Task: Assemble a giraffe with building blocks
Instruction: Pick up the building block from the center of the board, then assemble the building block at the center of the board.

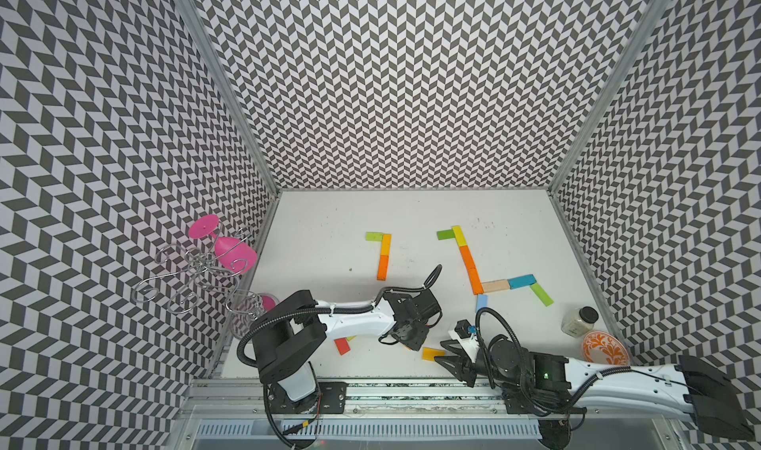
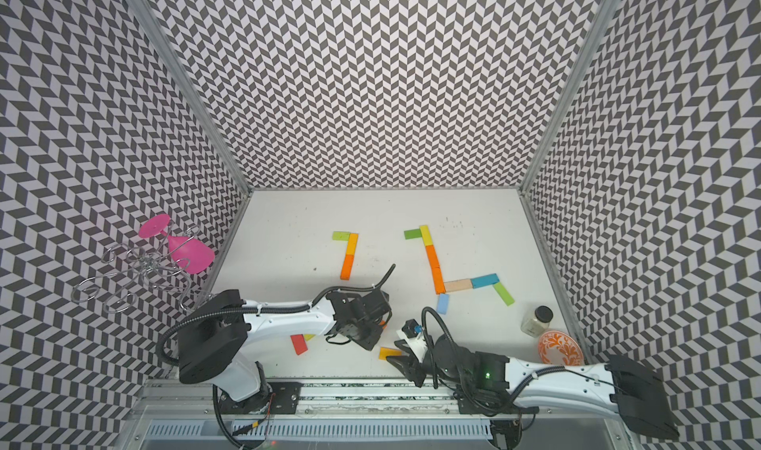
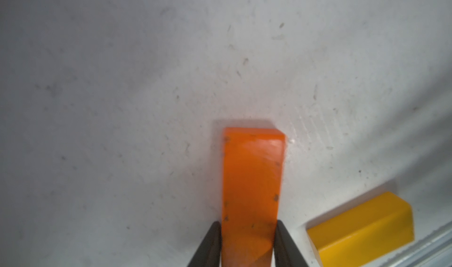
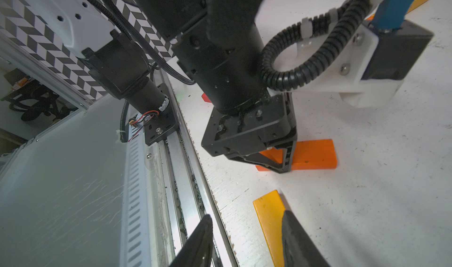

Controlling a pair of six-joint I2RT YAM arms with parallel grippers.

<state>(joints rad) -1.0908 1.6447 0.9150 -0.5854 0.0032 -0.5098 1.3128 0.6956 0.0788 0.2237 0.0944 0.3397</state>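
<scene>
Scuffed white desk (image 3: 122,82) carries the flat orange rectangular block (image 3: 253,175) near its front edge, my left gripper (image 3: 247,223) clamped on its long sides toward one end, so lifting may let it pivot, slip, or knock the yellow block (image 3: 362,229) nearby.

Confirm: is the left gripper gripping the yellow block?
No. In the left wrist view the left gripper pinches the orange block between its fingers, while the yellow block lies apart, untouched.
</scene>
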